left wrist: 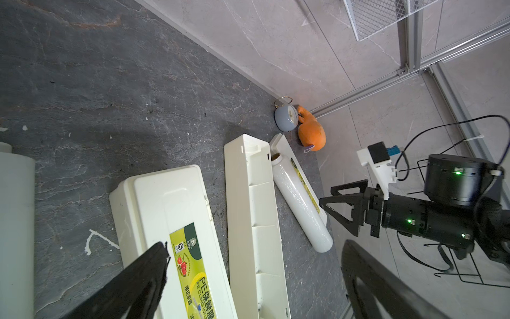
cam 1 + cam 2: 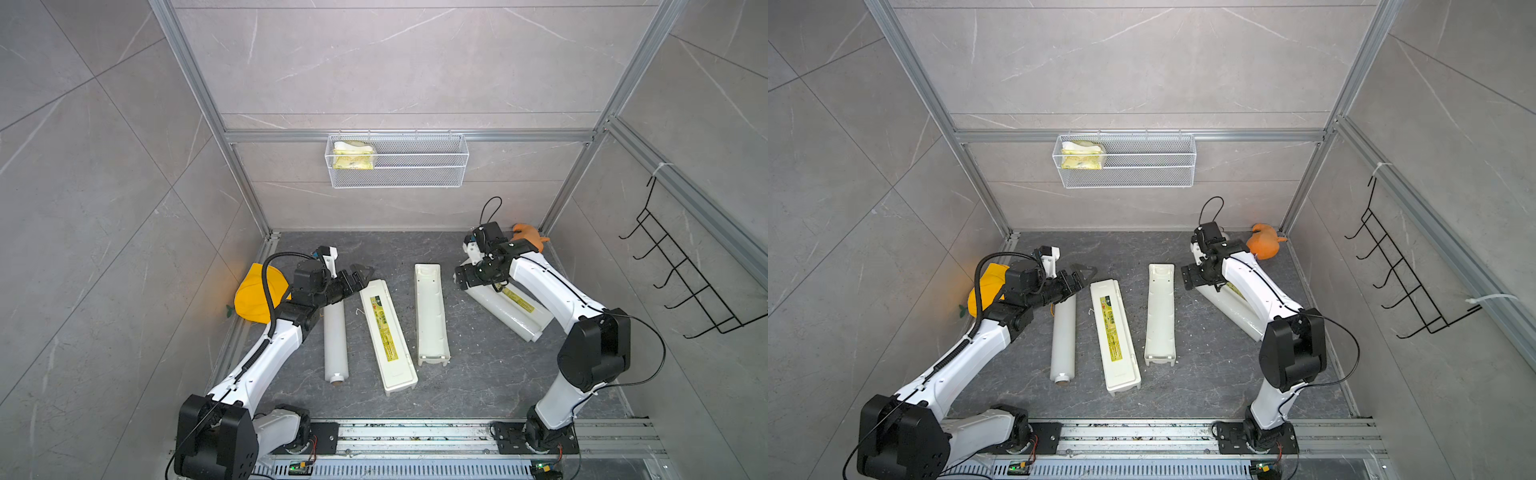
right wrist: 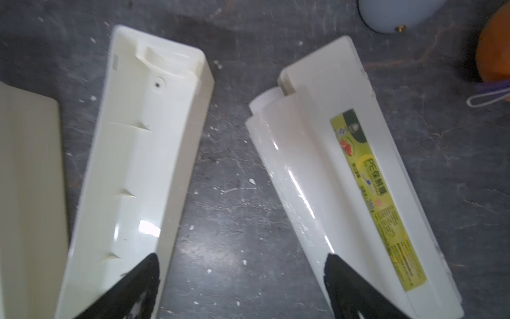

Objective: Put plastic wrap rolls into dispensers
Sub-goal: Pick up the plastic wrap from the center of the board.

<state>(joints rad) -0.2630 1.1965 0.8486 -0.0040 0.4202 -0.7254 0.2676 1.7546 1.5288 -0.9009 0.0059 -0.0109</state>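
**Top views:** Dark grey bench (image 2: pixel 478 374) in a tiled booth, w/ two white arms reaching in from the near rail. L gripper (image 2: pixel 362 274) is released, jaws spread, holding nothing. It hovers over the far ends of the loose roll (image 2: pixel 336 340) and the labelled dispenser (image 2: pixel 386 336). Those two lie flat side by side, not touching. To their R is the open trough (image 2: pixel 431 316), hollow side up, no roll in it. R gripper (image 2: pixel 462 281) hangs above the far end of the second roll (image 2: pixel 498 313). That roll lies slanted along the second labelled dispenser (image 2: pixel 519 301), partly under the R arm. A yellow object (image 2: pixel 259 297) sits under the L arm and an orange plush (image 2: pixel 530 237) in the back R corner. A wire basket (image 2: pixel 415 166) on the back wall holds a yellow pack (image 2: pixel 353 157).

**L wrist view:** Dark fingers (image 1: pixel 138 281) are set wide apart over the labelled dispenser and trough. The second roll (image 1: pixel 300 204) shows its tan core end. R gripper (image 1: pixel 327 194) is just beside that roll, jaws parted. A blue-grey alarm clock (image 1: pixel 285 120) stands near the plush.

**R wrist view, slightly blurred:** R gripper (image 3: pixel 240 276) is released, w/ only bare bench btwn the jaws. The trough (image 3: pixel 138 165) is on one side. The second roll (image 3: pixel 298 187) is on the other, touching the yellow-green-labelled dispenser. Cannot tell if the roll sits inside it or only leans on it.
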